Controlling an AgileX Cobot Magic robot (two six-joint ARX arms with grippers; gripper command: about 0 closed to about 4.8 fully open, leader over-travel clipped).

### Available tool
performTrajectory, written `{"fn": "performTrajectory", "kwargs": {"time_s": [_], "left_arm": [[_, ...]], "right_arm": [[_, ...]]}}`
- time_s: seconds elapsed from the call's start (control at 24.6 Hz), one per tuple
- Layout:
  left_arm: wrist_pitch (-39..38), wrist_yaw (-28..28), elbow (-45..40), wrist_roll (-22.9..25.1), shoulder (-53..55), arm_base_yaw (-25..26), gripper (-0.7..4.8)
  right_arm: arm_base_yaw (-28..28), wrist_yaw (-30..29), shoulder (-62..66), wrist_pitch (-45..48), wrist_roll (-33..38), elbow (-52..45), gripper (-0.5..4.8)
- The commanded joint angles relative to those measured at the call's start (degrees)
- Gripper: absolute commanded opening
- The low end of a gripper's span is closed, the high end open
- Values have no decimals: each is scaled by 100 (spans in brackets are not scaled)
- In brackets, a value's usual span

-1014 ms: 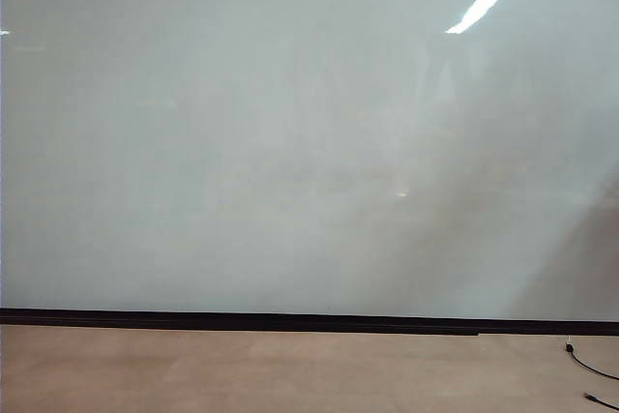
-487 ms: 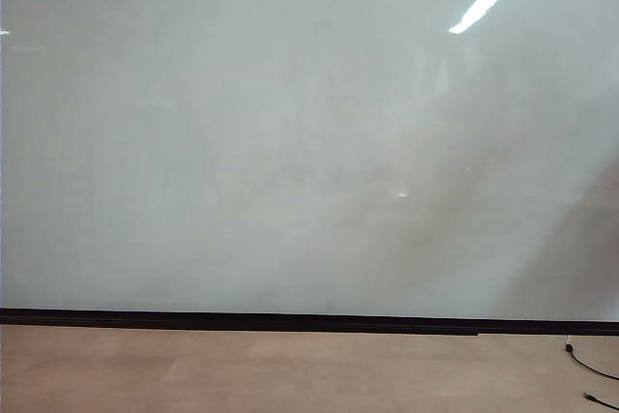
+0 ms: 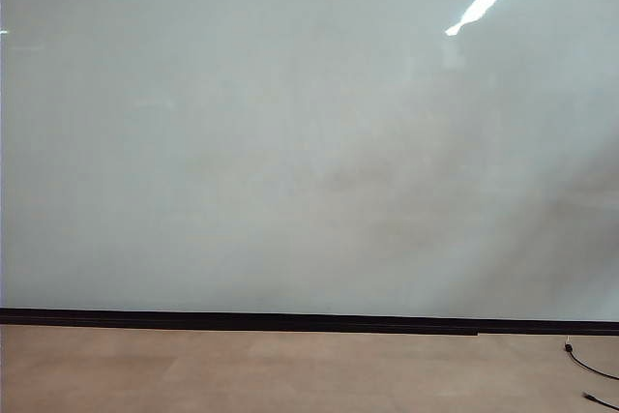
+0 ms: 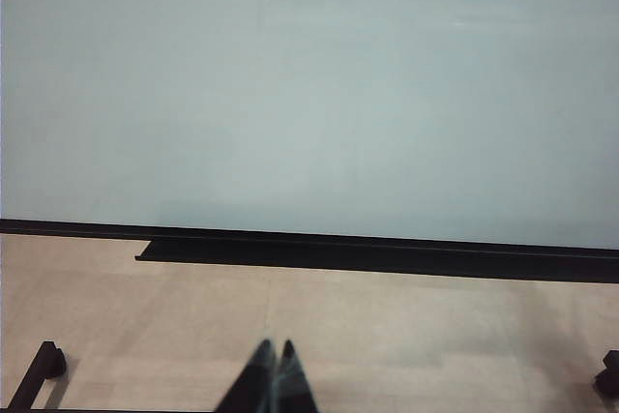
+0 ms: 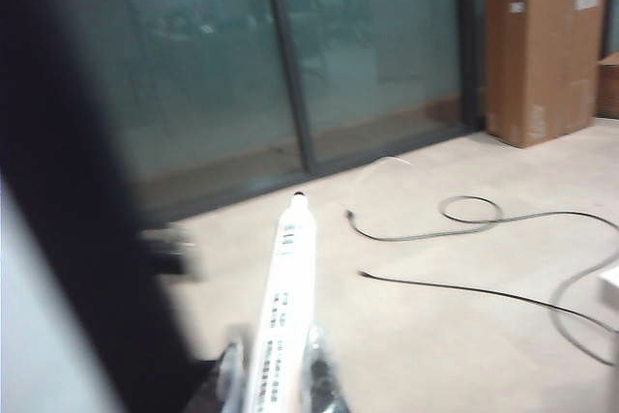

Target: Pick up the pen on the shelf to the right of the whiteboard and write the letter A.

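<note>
Pen clamped in my right pincer (image 5: 274, 367)
Only its wrist view shows the pen (image 5: 285, 307), jutting beyond the fingertips; my left pincer (image 4: 274, 374) hangs shut before the bare whiteboard (image 3: 290, 142).

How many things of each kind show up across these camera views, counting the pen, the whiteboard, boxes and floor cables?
Pen, held in the right gripper: 1
Whiteboard: 1
Cardboard box: 1, with a second one possibly cut off at the frame edge
Floor cables: 2 at least in the right wrist view
Left gripper, jaws together: 1
Letters written on the board: 0
Total: 7
</note>
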Motion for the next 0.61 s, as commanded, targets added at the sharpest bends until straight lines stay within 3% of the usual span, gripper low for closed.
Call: {"fn": "performTrajectory", "kwargs": {"time_s": [0.04, 0.12, 0.37, 0.61], "left_arm": [[46, 2, 13, 26, 2, 0, -4], [42, -7, 13, 26, 2, 0, -4], [44, 20, 13, 26, 2, -2, -5], [48, 2, 13, 26, 2, -2, -5]], "right_arm": [[881, 688, -1091, 7, 315, -623, -5], [1912, 817, -2387, -909, 149, -944, -5], [3779, 1585, -4011, -2997, -647, -774, -5], [5302, 1539, -3906, -3812, -1344, -175, -5]]}}
